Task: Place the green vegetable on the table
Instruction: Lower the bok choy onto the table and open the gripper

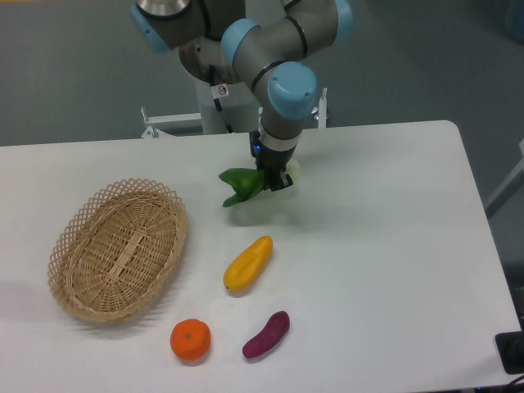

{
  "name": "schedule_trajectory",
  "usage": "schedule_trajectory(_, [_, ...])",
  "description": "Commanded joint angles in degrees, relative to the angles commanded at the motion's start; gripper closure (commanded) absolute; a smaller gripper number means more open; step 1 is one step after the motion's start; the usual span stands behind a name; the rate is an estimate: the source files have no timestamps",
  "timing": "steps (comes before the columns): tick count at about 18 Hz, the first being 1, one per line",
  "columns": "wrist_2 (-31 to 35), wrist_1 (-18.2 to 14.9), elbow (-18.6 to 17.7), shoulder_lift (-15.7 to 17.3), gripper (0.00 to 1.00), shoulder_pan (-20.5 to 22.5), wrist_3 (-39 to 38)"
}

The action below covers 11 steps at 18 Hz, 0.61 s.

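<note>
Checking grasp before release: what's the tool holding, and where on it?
The tool grips the bok choy near its middle, between leaves and pale stalk; the leaves stick out to the left in the image.

The green vegetable [241, 185] is showing dark green leaves with a pale whitish stalk end, and the table [385, 246] under it is looking plain white. The basket [117, 248] is wearing a tan open lattice weave — pretty nice. The oblong fruit [247, 264] is glowing yellow, the round fruit [190, 339] bright orange, the sweet potato [266, 335] purple — and the arm [282, 49] is sporting grey with light blue caps.
</note>
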Motion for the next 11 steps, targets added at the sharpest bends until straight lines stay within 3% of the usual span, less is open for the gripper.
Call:
schedule_trajectory(7, [-0.4, 0.0, 1.3, -0.1, 0.0, -0.3, -0.5])
schedule_trajectory(11, [-0.4, 0.8, 5.1, -1.5, 0.0, -0.3, -1.9])
